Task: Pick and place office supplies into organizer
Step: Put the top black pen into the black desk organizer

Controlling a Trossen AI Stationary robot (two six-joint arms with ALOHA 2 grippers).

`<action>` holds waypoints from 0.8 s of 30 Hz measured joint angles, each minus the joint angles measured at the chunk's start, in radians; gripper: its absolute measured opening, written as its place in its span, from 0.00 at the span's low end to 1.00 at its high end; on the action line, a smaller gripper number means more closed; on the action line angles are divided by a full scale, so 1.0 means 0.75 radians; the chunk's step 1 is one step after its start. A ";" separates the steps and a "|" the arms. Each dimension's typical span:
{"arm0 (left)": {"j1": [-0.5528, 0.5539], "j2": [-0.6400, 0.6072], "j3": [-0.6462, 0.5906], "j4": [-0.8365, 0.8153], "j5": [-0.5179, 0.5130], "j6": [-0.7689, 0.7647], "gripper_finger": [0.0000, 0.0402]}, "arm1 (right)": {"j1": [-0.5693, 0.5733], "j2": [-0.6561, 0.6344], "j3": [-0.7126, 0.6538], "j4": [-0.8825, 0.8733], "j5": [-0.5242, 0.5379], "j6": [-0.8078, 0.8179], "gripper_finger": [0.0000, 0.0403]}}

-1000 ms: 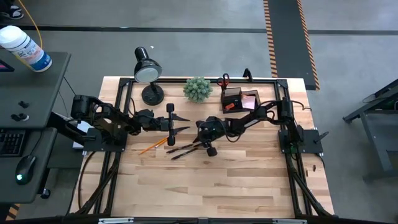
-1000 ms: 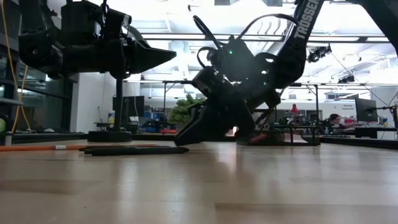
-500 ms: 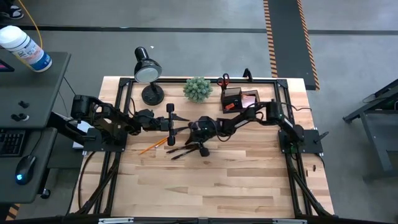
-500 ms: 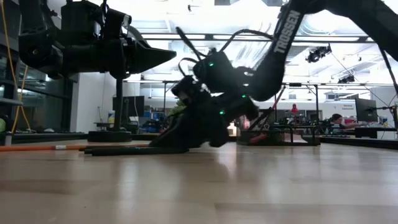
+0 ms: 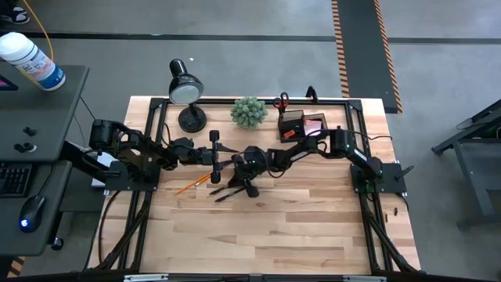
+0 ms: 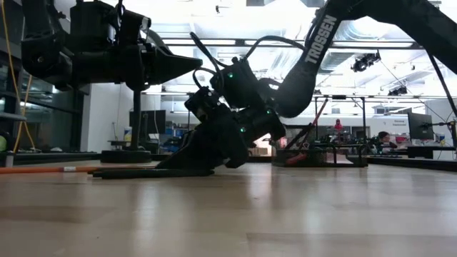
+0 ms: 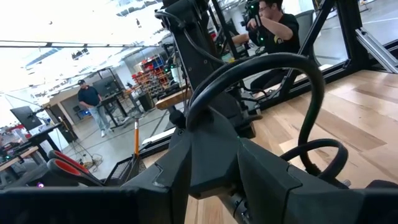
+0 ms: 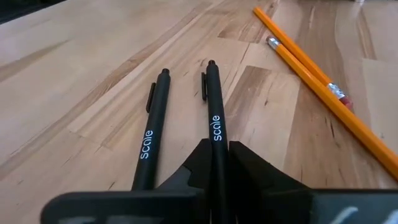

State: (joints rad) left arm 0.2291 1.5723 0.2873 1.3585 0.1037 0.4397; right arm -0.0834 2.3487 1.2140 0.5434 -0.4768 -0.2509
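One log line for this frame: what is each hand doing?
right hand: shut on black pen, low on table | left hand: raised, waiting | organizer: far

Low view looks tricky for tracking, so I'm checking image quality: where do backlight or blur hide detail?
Low view: bright ceiling lights behind turn the right gripper and left gripper into near silhouettes, and the near table is soft. Right wrist view: pens and pencils evenly lit, lettering readable. Left wrist view: washed-out background.
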 joint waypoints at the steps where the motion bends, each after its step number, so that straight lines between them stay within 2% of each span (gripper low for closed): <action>1: 0.000 0.000 0.000 0.000 0.000 0.000 0.29 | 0.001 -0.010 0.001 -0.023 0.010 -0.012 0.07; 7: 0.000 0.000 0.000 -0.001 0.000 0.000 0.29 | 0.003 -0.094 -0.002 -0.179 0.030 -0.061 0.07; 15: 0.000 0.000 0.000 -0.001 0.000 0.000 0.29 | 0.009 -0.273 -0.010 -0.582 0.142 -0.168 0.07; 24: 0.000 0.000 0.000 -0.005 0.000 0.000 0.29 | 0.066 -0.485 -0.013 -1.018 0.419 -0.262 0.07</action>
State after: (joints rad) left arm 0.2290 1.5722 0.2874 1.3544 0.1040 0.4397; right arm -0.0337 1.9852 1.2045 -0.2200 -0.1624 -0.4471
